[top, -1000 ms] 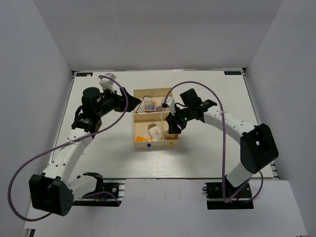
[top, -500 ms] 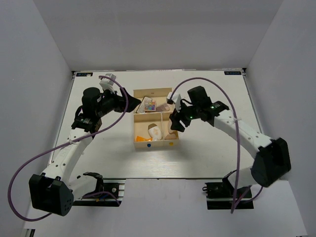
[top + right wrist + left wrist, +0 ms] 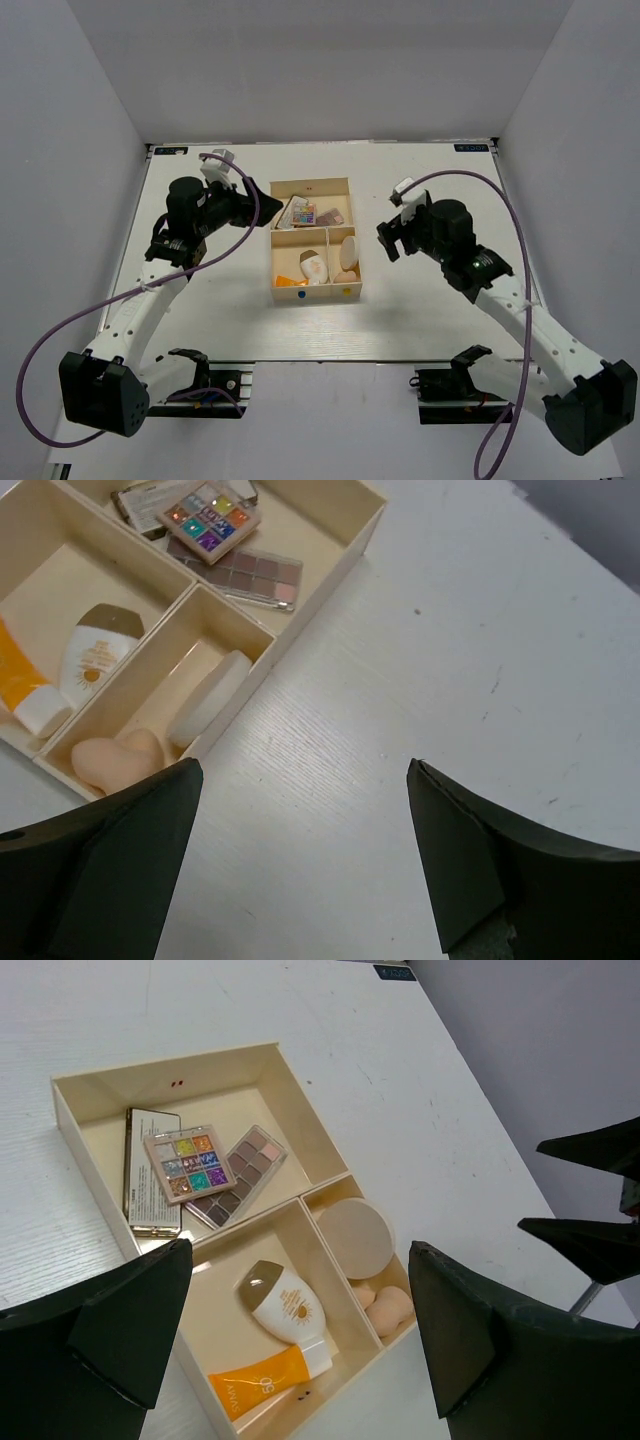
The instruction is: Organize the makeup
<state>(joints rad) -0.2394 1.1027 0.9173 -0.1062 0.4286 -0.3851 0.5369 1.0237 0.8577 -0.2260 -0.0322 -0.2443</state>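
Note:
The cream tray (image 3: 346,292) stands mid-table. Its back compartment holds the multicoloured palette (image 3: 187,1164) and the brownish palette (image 3: 245,1167). The front left one holds a white bottle (image 3: 282,1303) and the orange tube (image 3: 258,1384). The front right one holds the round cream puff (image 3: 356,1237) and peach sponges (image 3: 388,1307). My left gripper (image 3: 262,208) is open and empty, above the tray's left side (image 3: 300,1260). My right gripper (image 3: 392,238) is open and empty over bare table to the right of the tray (image 3: 303,770).
A flat white and gold card (image 3: 148,1175) lies under the palettes in the back compartment. White walls close in the table at the left, back and right. The right wrist view also shows the puff (image 3: 208,697) and sponges (image 3: 110,760).
My right arm has pulled back to the right, away from the tray's front right compartment, where the puff and sponges now show. The left arm has not moved.

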